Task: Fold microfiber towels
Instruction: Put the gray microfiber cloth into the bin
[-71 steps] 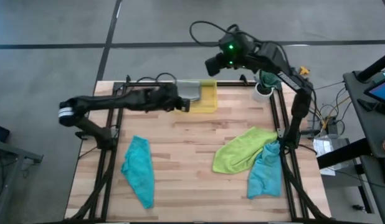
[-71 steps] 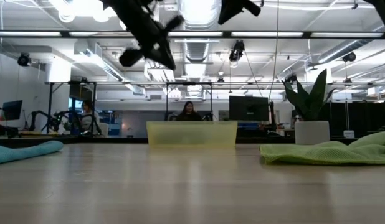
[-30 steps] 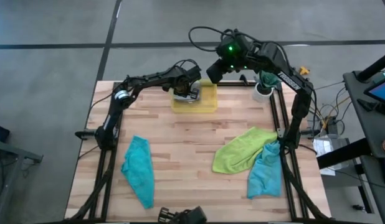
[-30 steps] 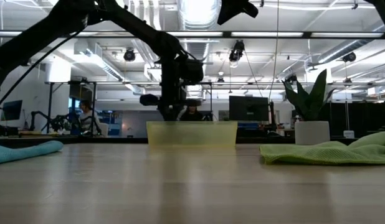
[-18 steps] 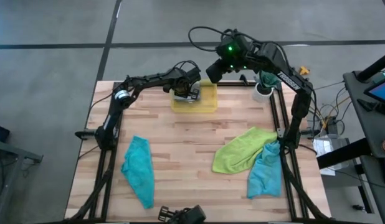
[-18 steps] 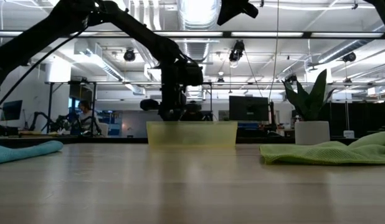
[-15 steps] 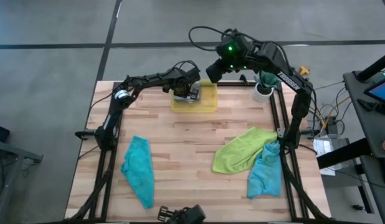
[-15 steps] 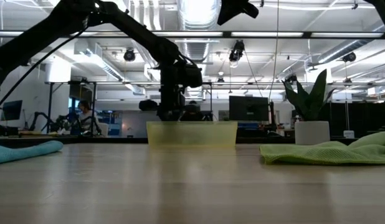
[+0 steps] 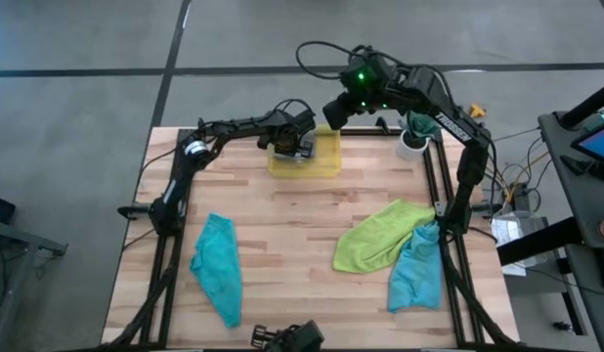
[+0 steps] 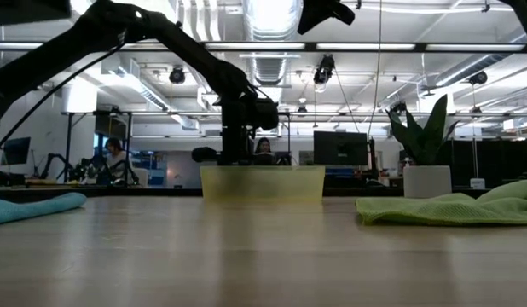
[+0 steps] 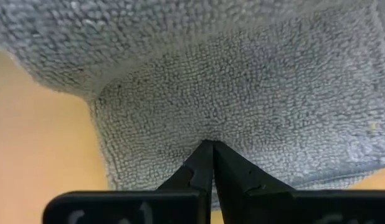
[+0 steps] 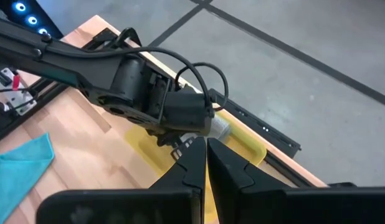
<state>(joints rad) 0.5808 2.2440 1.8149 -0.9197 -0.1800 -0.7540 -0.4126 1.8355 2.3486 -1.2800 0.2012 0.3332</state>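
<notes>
The left arm stretches from the table's left side toward the bin, wrist bent down, its gripper pointing into the bin with fingers pressed together. The right arm arches high past the bin's far edge, its gripper aimed down at the bin, fingers closed.

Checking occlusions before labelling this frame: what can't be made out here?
- Grey towel: high view, the left tool covers it in the yellow bin; fold state unknown.
- Right teal towel: high view, its top edge is under the lime towel.
- Left teal towel: low view, cut off by the edge.
</notes>
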